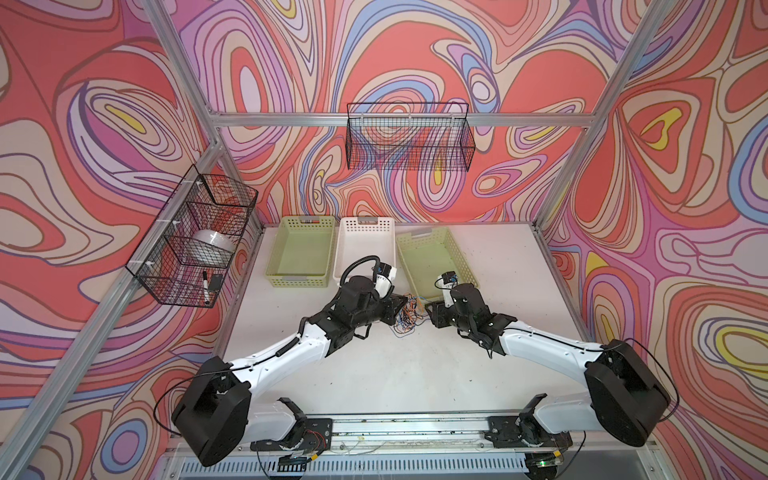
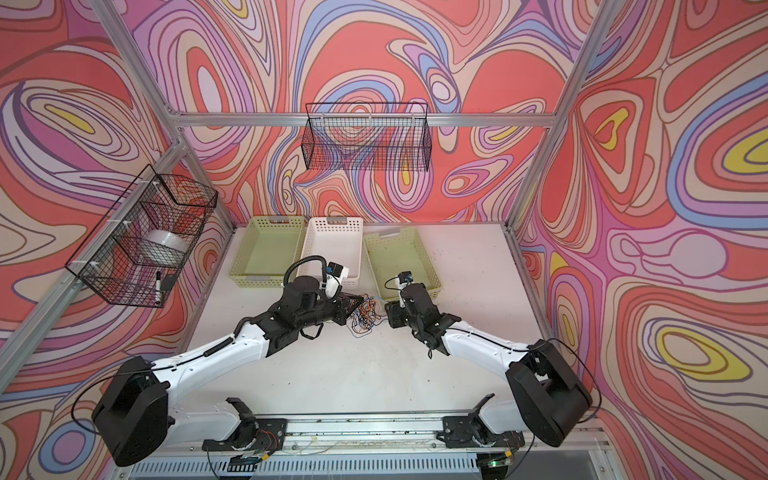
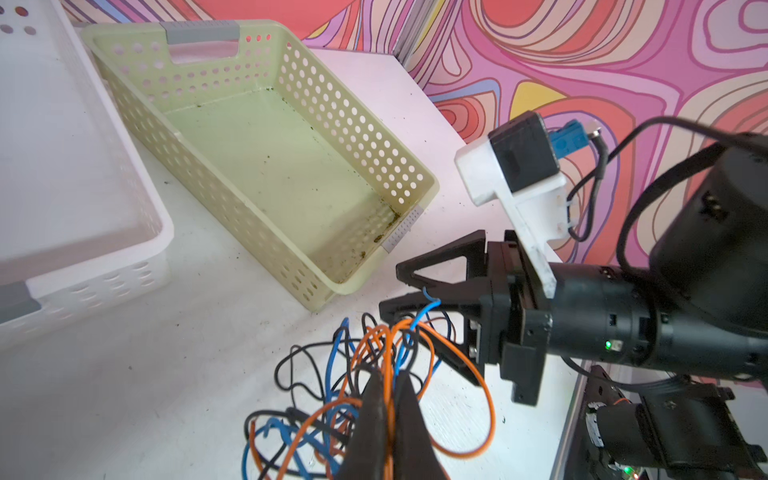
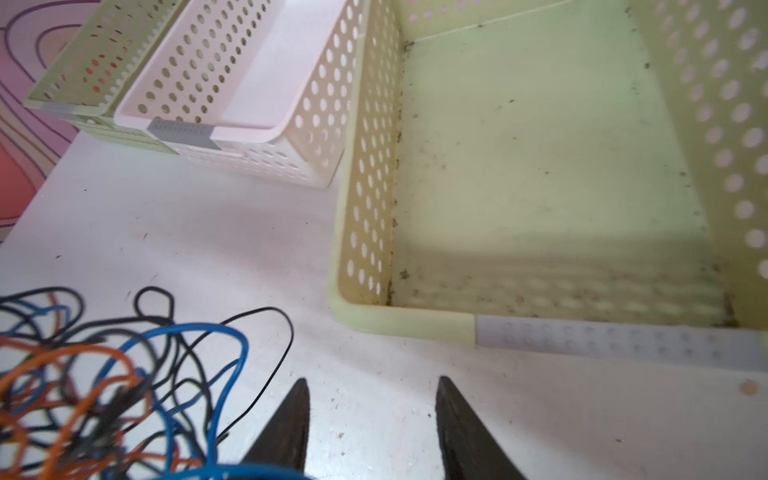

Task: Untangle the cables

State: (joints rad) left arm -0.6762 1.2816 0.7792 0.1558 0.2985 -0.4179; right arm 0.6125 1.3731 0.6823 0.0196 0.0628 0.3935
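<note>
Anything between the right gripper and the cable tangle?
Nothing visible. The right gripper is open beside the cables, with only bare table between; a blue loop runs right by one of its fingers. The left gripper is shut on an orange cable.

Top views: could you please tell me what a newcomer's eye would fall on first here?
First, the loud swirled walls all round the cell. Then the small tangle of orange, blue and dark cables on the white table, between the two hands: the left hand is shut on an orange strand, the right hand open beside the tangle.
</note>
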